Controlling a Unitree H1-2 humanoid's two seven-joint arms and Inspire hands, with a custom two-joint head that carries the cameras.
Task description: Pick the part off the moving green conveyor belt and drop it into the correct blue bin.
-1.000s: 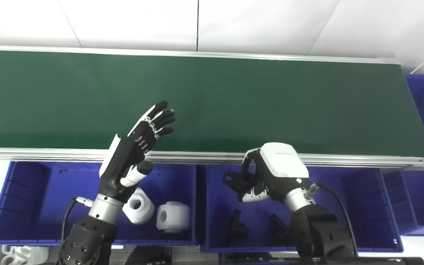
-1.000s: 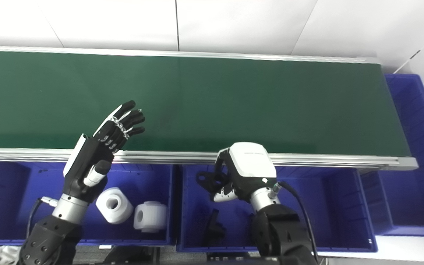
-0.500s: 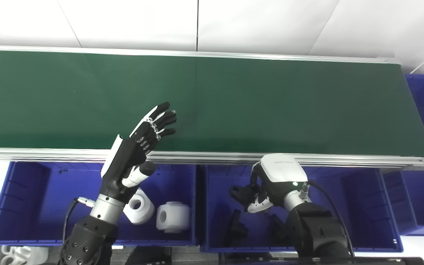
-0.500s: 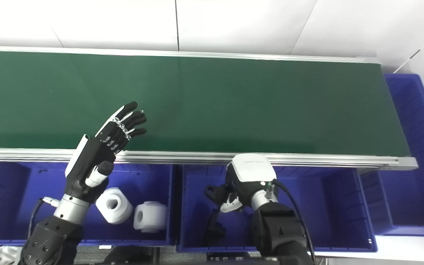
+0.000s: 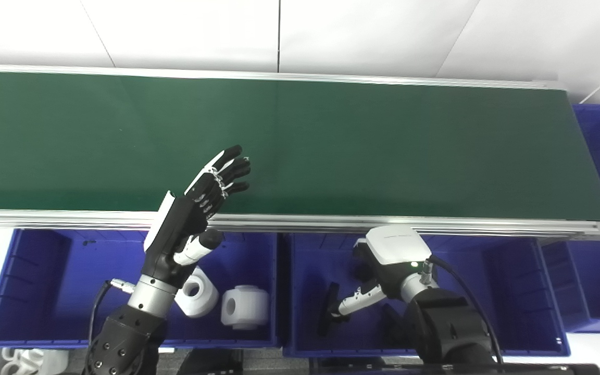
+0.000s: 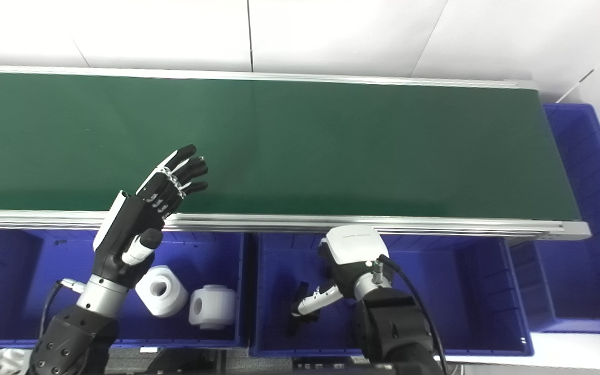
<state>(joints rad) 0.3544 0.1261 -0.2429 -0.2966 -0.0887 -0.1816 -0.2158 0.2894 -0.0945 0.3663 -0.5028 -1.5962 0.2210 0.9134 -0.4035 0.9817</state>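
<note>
Left eye view: right hand [image 5: 383, 265] inside middle bin [image 5: 519, 291], fingers spread, holding nothing; black part [image 5: 327, 312] on bin floor just beside its thumb. Left hand [image 5: 196, 213] open, raised over belt [image 5: 383, 146] near edge. Two white parts [image 5: 227, 302] in bin left of middle bin.

Right hand [image 5: 383, 265] hides black part [image 5: 327, 312] partly.

Green belt [image 5: 362, 140], blue bins [image 5: 39, 271] (white parts [image 5: 245, 307] inside one), black-and-white hands [image 5: 196, 208].
</note>
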